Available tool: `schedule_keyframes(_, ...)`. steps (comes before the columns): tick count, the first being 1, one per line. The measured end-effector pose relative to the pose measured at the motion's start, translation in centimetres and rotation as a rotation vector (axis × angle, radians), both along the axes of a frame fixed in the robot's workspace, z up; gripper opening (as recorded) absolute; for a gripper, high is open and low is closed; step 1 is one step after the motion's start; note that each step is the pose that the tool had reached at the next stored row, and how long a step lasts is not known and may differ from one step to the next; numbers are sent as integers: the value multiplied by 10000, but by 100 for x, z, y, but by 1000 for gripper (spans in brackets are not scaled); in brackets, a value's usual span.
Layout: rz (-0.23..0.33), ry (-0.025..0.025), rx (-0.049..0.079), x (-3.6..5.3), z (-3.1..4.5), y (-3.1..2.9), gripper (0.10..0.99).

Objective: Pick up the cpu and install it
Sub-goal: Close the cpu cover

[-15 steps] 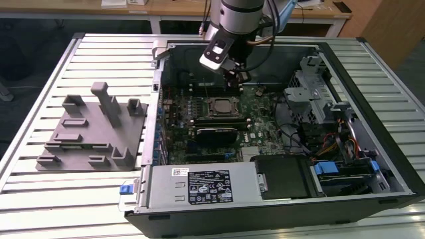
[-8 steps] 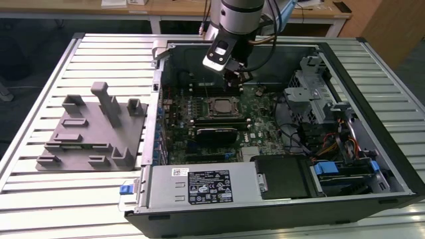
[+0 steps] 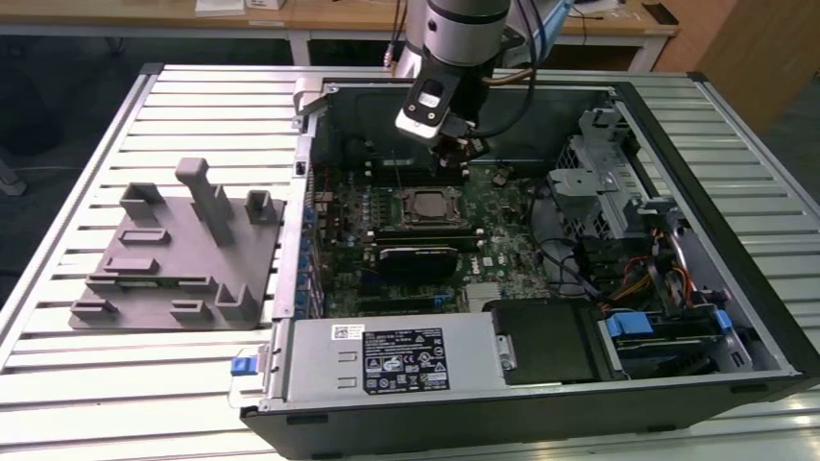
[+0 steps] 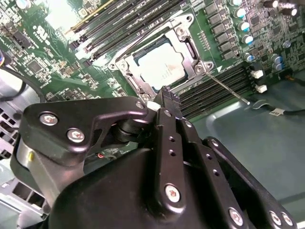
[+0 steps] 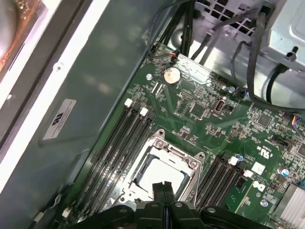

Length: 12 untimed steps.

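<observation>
cpu (image 4: 159, 67) sits in the motherboard socket (image 4: 188, 45), mid open case (image 3: 513, 427). gripper (image 5: 164, 187) hangs just above it, fingers pressed together, holding nothing.

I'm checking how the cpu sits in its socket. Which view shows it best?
The second wrist view: the cpu lies nearly unobstructed inside the socket frame. In the first wrist view the pincer hides one edge of it. The exterior view shows it from afar.

No print is legible. A black label (image 3: 407, 361) sits on the power supply (image 3: 321, 370), with a small white sticker (image 3: 346, 332) at the label's ten o'clock. A long white sticker (image 5: 62, 119) marks the case wall (image 5: 95, 86).
</observation>
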<state>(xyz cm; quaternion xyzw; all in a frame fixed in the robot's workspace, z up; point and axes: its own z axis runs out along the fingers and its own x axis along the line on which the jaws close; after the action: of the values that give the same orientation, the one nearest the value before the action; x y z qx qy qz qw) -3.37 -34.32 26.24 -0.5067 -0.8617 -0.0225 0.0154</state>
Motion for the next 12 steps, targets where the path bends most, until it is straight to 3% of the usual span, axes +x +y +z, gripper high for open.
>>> schedule_keyframes(12,936,0,0,0,0,0,106)
